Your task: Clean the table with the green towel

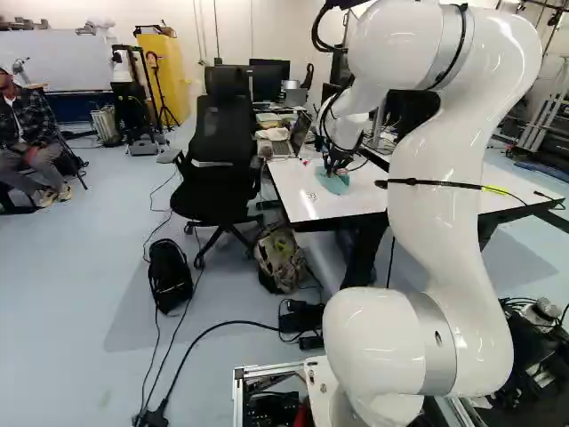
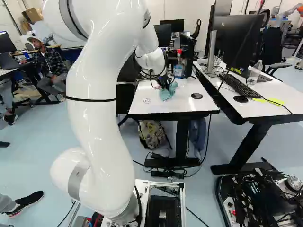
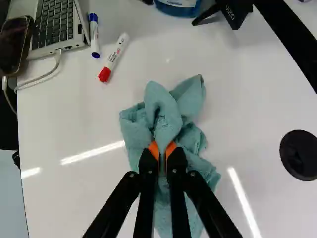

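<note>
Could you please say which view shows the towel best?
The wrist view: the towel is close there, its folds plain around the fingers that grip it. Both base views show it small, on the table.

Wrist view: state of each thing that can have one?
Gripper: shut on the towel
Green towel: bunched, gripped, lying on the table
Laptop: open
White cable: plugged into laptop
Red marker: capped, lying flat
Blue marker: capped, lying flat
Phone: screen looks dark
Bottle of blue liquid: upright
</note>
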